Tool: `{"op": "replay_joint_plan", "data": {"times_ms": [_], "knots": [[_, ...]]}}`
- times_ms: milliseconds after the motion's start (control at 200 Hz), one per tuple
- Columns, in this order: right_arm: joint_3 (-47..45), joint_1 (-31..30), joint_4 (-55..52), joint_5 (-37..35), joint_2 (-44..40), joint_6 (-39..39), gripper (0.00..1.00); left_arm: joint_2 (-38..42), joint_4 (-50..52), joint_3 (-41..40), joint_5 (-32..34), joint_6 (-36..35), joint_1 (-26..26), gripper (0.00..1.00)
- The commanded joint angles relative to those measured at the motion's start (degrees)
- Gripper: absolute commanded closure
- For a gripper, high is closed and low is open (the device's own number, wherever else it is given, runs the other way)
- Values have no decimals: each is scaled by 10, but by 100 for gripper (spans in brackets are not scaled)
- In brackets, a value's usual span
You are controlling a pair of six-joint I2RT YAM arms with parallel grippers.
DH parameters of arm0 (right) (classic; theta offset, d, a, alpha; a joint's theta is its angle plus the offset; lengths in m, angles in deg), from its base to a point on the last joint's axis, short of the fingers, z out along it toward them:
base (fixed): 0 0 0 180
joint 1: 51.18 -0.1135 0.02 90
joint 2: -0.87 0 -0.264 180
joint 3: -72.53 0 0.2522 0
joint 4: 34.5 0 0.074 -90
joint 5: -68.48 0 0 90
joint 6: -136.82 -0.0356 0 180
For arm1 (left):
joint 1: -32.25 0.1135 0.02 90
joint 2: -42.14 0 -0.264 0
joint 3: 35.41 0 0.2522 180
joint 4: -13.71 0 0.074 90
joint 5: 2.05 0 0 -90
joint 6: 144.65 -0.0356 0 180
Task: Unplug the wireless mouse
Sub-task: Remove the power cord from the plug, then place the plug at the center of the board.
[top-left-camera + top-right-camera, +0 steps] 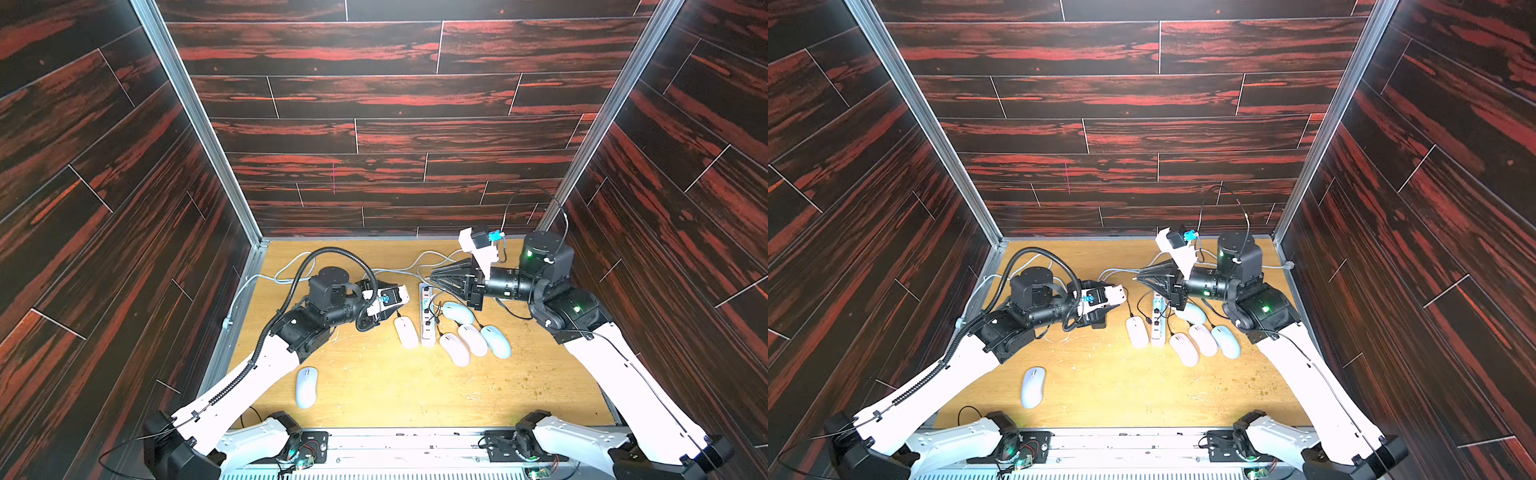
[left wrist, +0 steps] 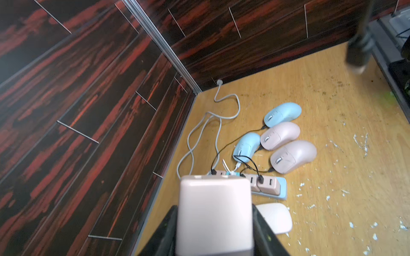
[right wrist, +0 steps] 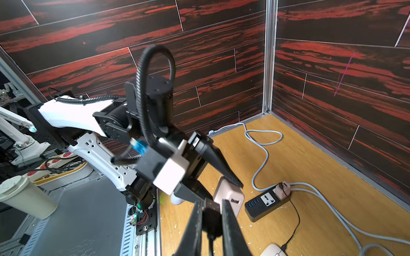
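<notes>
My left gripper is shut on a pale pink charger block, held above the table near the power strip. My right gripper is shut on a black USB plug; its thin black cable hangs down from the jaws. Whether the plug still sits in the block I cannot tell. A white mouse lies beside the strip with a black cable on it. In both top views the two grippers face each other with a gap between them near the strip's far end.
Several blue and pink mice lie clustered right of the strip, wired to its adapters. A lone pale mouse rests near the front left. Grey cables loop along the back wall. Dark wall panels enclose three sides.
</notes>
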Motion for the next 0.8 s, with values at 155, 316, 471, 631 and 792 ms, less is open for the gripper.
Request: {"op": "replay_joint_plan", "data": {"times_ms": [155,316,471,631,792], "knots": [[-40,-52,46,-250,11,-29,100,52,2,-45,114,190,1,100],[-90,-81,112,-362,15,-66,100,76,-4,-106,212,375,0,100],[-121,-86,159,-379,25,-99,100,101,56,-149,434,609,2,100],[-123,-86,154,-375,43,-109,100,88,141,-169,539,747,12,100],[-121,-86,148,-361,49,-121,100,17,203,-168,533,860,58,100]]}}
